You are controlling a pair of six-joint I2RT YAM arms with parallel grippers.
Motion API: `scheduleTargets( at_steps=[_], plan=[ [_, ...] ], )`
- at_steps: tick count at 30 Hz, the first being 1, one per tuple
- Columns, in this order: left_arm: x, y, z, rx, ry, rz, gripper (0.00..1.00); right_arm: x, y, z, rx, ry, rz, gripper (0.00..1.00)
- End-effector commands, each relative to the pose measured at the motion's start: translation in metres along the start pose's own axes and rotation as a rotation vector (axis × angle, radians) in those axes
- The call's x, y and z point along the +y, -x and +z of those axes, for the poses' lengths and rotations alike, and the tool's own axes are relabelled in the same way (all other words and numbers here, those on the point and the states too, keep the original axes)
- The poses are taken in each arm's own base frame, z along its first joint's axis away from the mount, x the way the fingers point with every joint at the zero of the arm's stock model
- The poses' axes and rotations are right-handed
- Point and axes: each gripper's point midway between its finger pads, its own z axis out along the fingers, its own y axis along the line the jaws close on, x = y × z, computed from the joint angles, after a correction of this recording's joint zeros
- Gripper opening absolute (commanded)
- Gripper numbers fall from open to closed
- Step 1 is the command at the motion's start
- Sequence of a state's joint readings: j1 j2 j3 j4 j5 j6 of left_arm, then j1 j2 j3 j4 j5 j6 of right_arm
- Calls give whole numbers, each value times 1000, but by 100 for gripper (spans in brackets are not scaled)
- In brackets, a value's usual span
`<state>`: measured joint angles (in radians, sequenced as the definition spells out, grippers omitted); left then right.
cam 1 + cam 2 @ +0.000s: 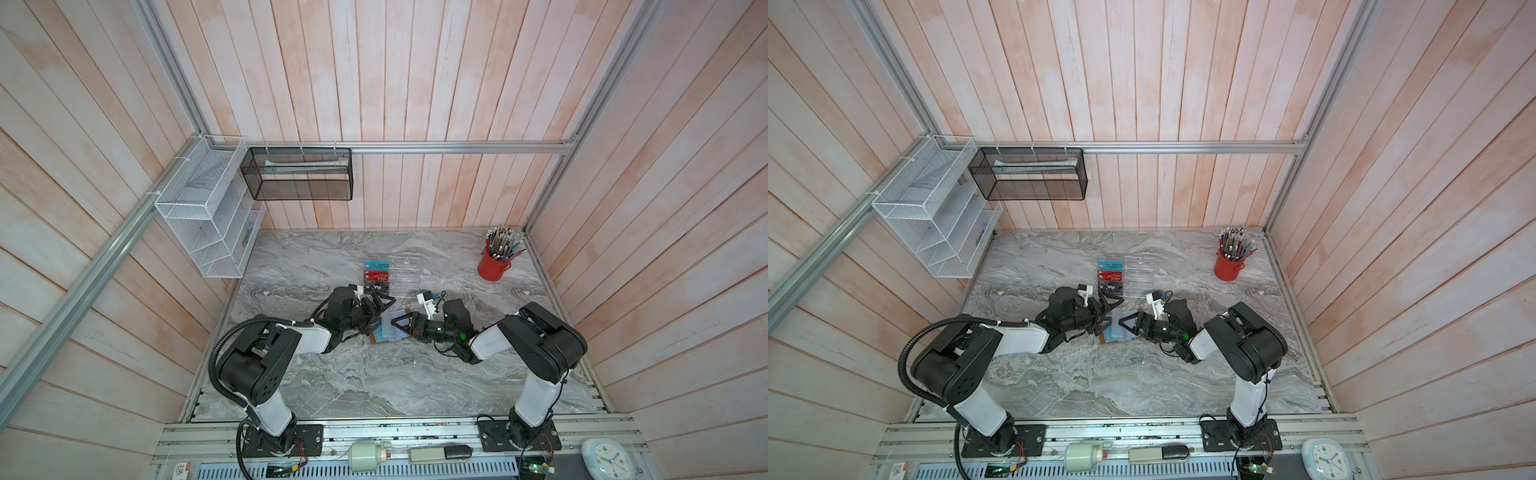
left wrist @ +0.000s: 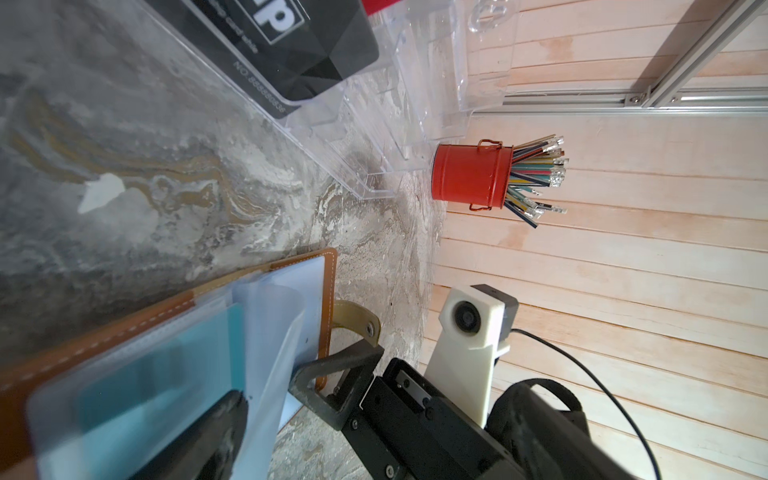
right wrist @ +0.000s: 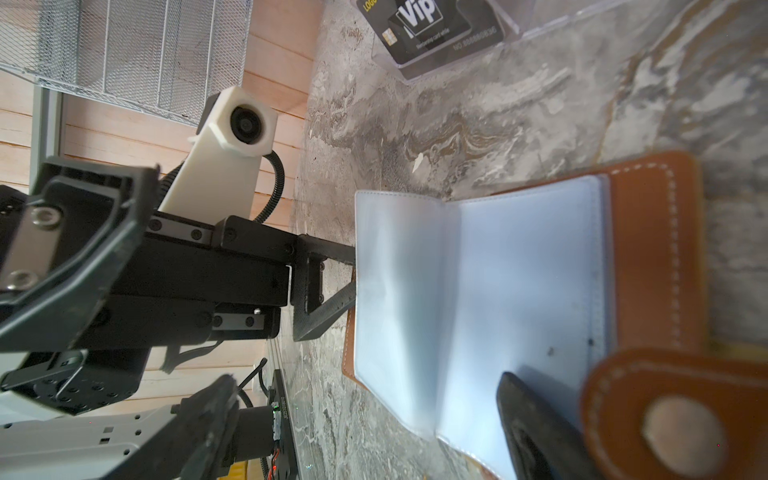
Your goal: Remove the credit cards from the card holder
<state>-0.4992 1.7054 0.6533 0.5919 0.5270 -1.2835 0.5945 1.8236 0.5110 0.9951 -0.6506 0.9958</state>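
The tan card holder (image 1: 386,333) lies open on the marble table in both top views, between my two grippers. A teal credit card (image 2: 166,374) sits inside a clear sleeve on its left page. My left gripper (image 1: 379,316) is open at the holder's left edge; one finger (image 2: 220,432) rests over that sleeve. My right gripper (image 3: 365,382) is open, with one finger (image 3: 532,424) on the empty right-hand sleeves (image 3: 519,291) beside the snap strap (image 3: 673,419). One sleeve (image 3: 395,299) stands half lifted against the left gripper's finger.
Just behind the holder stands a clear acrylic rack (image 1: 401,274) with a teal (image 1: 376,264), a red (image 1: 376,275) and a black VIP card (image 1: 377,286). A red cup of pencils (image 1: 494,264) is at the back right. Wire baskets (image 1: 208,216) hang on the left wall.
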Motion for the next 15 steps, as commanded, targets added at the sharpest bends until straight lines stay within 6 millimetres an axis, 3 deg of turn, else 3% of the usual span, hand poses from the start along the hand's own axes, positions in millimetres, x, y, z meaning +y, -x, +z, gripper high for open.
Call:
scheduleTargets(
  at_steps=[1,15],
  plan=[
    [-15,0,9,10,-37,21,100,3,-2,-5,2,6,0,98],
    [-25,-6,23,32,-52,19,100,11,-3,-21,-20,11,-7,98]
  ],
)
